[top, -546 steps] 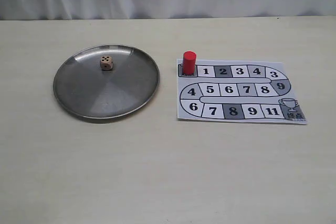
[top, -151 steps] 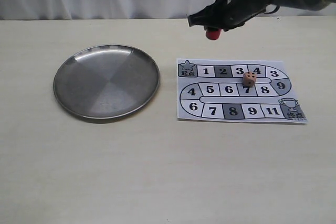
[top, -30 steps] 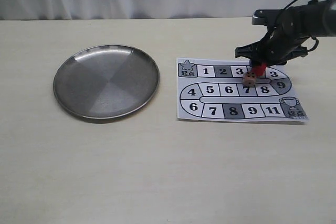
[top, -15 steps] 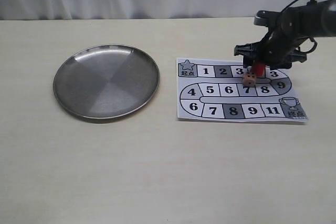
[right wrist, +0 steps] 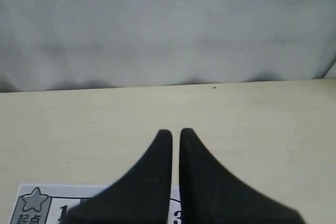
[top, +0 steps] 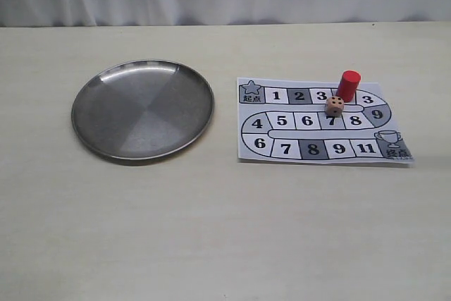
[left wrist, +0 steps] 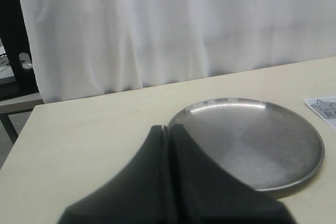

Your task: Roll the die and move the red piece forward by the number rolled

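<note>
On the numbered board (top: 311, 149), the red piece (top: 347, 85) stands at square 4, the die (top: 335, 107) just beside it near square 7. The left claw (left wrist: 168, 127) is pressed closed; the right claw (right wrist: 175, 132) shows only a slit, gripping nothing.

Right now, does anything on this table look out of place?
Yes: the die lies on the game board, beside the red piece, not in the metal plate. The piece also looks slightly tilted.
</note>
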